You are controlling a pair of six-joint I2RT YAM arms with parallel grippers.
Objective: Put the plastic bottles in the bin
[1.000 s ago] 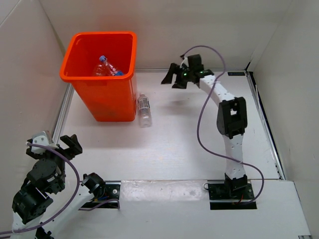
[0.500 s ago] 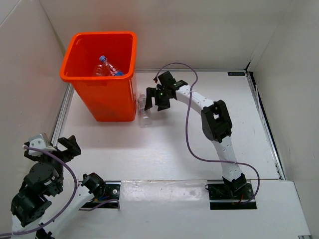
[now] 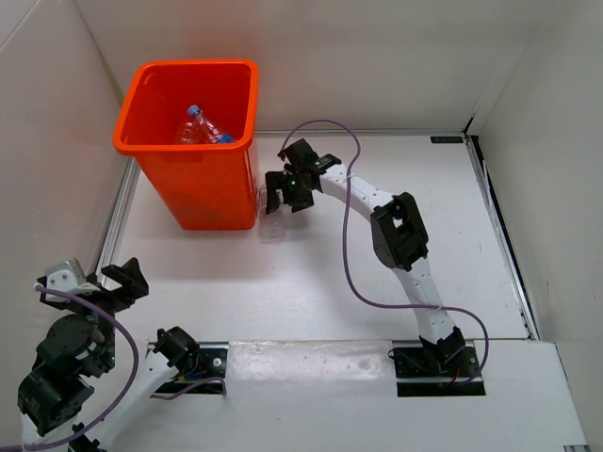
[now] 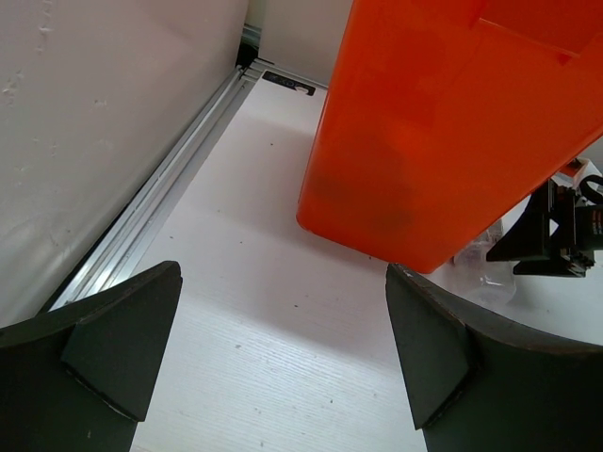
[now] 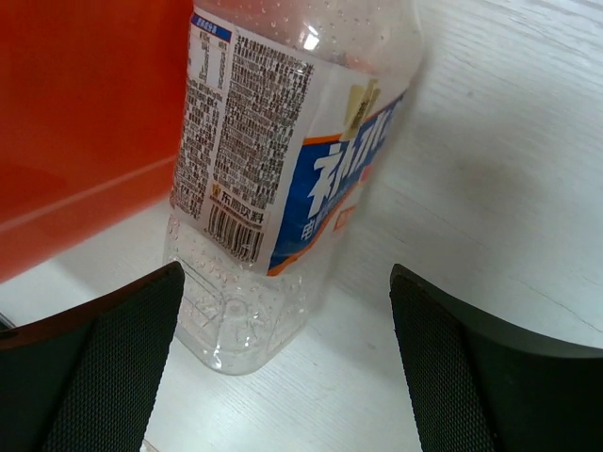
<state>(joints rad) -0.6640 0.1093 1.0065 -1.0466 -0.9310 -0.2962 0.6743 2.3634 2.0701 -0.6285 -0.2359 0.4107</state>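
The orange bin (image 3: 188,141) stands at the back left and holds a clear bottle with a blue cap (image 3: 200,127). Another clear bottle (image 3: 271,226) lies on the table against the bin's right side. My right gripper (image 3: 283,201) is open and hovers right over this bottle. In the right wrist view the bottle (image 5: 273,160), with a white and blue label, lies between the spread fingers (image 5: 94,367) of the right gripper (image 5: 287,367), beside the bin wall (image 5: 75,113). My left gripper (image 3: 92,282) is open and empty at the near left; its view (image 4: 283,358) shows the bin (image 4: 443,141).
White walls enclose the table. A metal rail (image 3: 118,207) runs along the left edge, close to the bin. The right gripper's body (image 4: 556,235) and the clear bottle (image 4: 480,268) show beyond the bin in the left wrist view.
My right arm has swung from the back middle leftward and down to the bottle beside the bin. My left gripper has hardly moved.
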